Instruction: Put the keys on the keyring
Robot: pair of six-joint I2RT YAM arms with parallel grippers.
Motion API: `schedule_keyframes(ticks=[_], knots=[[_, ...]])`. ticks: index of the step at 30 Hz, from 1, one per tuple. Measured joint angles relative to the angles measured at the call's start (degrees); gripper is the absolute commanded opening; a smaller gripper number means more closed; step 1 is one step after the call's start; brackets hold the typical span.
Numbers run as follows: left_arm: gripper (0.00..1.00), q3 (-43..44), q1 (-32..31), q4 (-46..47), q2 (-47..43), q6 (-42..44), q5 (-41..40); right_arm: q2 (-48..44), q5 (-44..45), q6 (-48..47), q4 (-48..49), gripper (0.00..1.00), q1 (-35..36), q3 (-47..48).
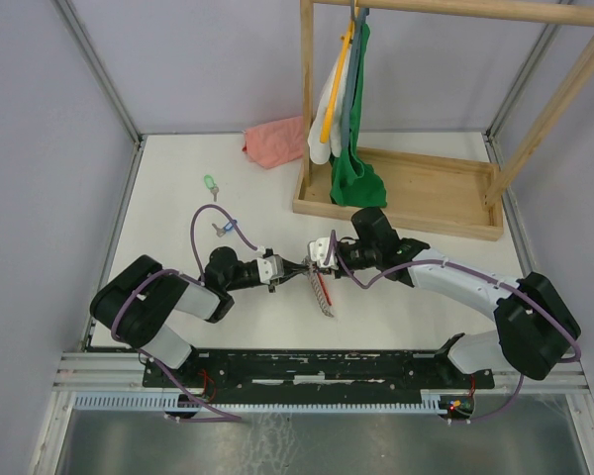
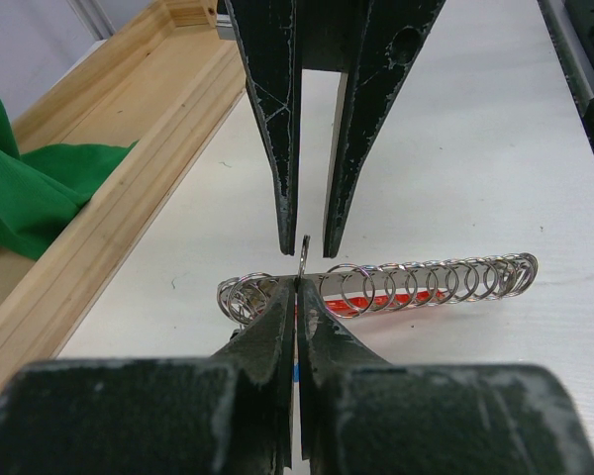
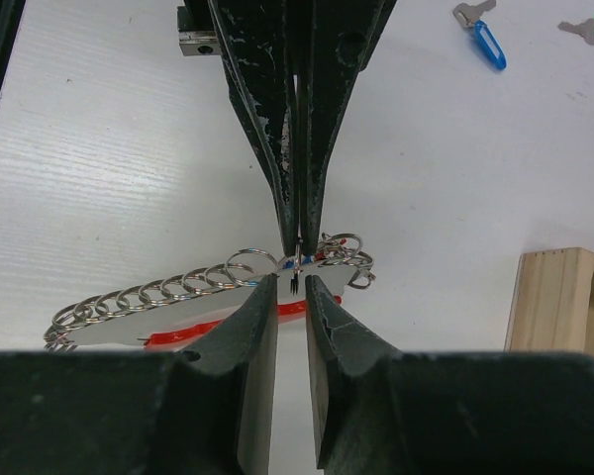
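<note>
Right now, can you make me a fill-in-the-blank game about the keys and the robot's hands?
1. The blue key lies on the ___, away from the keyring.
2. The left gripper is ___ on one ring of the keyring.
3. The keyring's strap is coloured ___.
4. The cloth in the wooden tray is ___.
Missing words: table; shut; red; green.

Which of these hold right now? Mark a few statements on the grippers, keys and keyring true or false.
1. The left gripper is shut on a ring of the keyring. True.
2. The blue key hangs on the keyring. False: it lies loose on the table, apart from it.
3. The right gripper has its fingers slightly apart. True.
4. The right gripper holds the green key. False: it lies loose on the table too.
</note>
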Motion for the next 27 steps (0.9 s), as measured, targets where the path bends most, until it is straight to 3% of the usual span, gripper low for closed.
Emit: schedule_keyframes(ticks=[13,18,27], knots=[[0.03,0.0,0.0,-0.07,0.0,-0.26,0.04,1.6,-0.07,0.02,0.92,0.17,0.0,0.0],[0.04,0.0,0.0,-0.79,-0.02,-0.63,0.02,1.81,-0.09,0.07,1.22,0.04,0.0,0.0],[0.36,0.02,0.0,-5.35,-4.61,-1.33,-2.25,1.84,-0.48,0.37,2.21,0.01,-0.66,-0.44]])
